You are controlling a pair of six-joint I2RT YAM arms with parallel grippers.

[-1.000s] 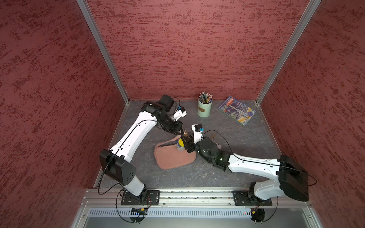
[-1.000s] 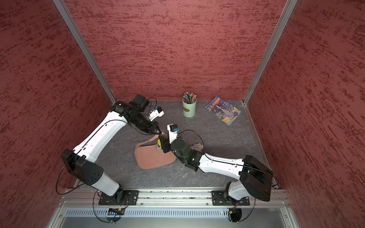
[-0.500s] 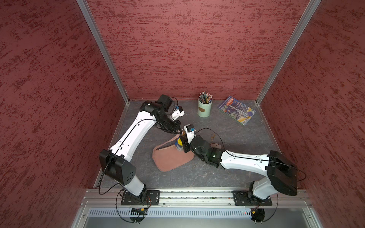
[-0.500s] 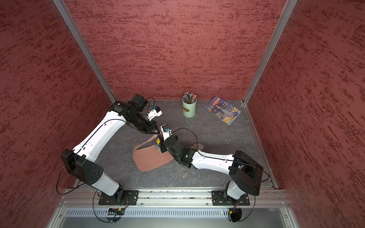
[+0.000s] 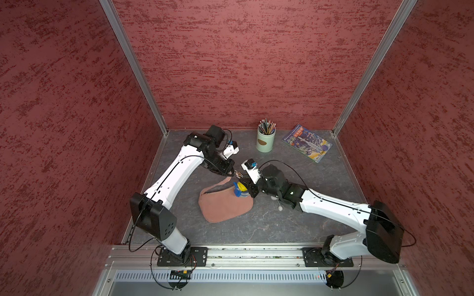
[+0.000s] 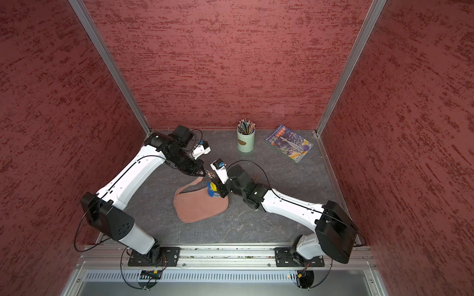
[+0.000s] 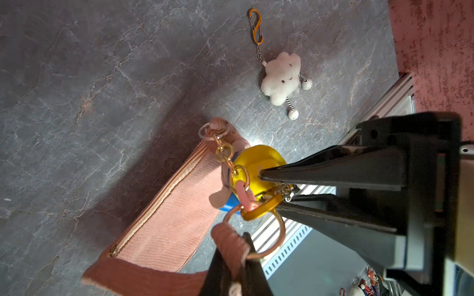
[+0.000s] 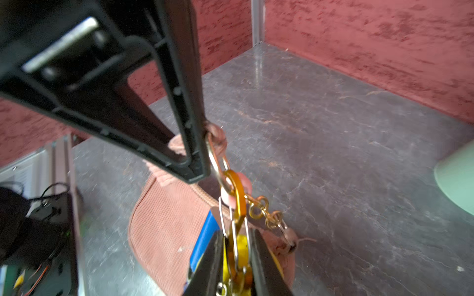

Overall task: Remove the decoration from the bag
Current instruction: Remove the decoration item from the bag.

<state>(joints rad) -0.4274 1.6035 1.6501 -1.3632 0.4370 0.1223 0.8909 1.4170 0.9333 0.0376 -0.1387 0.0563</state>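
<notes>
The dusty-pink bag (image 5: pixel 221 207) (image 6: pixel 198 206) lies on the grey table, and its zip edge shows in the left wrist view (image 7: pixel 164 205). My left gripper (image 5: pixel 234 174) (image 6: pixel 206 175) (image 7: pixel 236 256) is shut on the bag's strap (image 7: pixel 228 238) next to the gold end ring (image 7: pixel 280 230), holding that end lifted. The decoration (image 5: pixel 239 189) (image 6: pixel 212 191) (image 7: pixel 256 161) is a yellow and blue figure. It hangs from that ring by an orange clip (image 8: pixel 238 194). My right gripper (image 5: pixel 247 185) (image 8: pixel 236 251) (image 7: pixel 269 191) is shut on that clip.
A white cloud plush keychain (image 7: pixel 282 77) with an orange clip lies on the table beyond the bag, mostly hidden under my right arm in both top views. A green pencil cup (image 5: pixel 266 143) (image 6: pixel 245 143) and a magazine (image 5: pixel 307 143) (image 6: pixel 288 142) sit near the back wall.
My right gripper's jaws have narrowed and closed onto the decoration's clip, and the right arm has shifted a little beside the bag. The left gripper keeps hold of the strap.
</notes>
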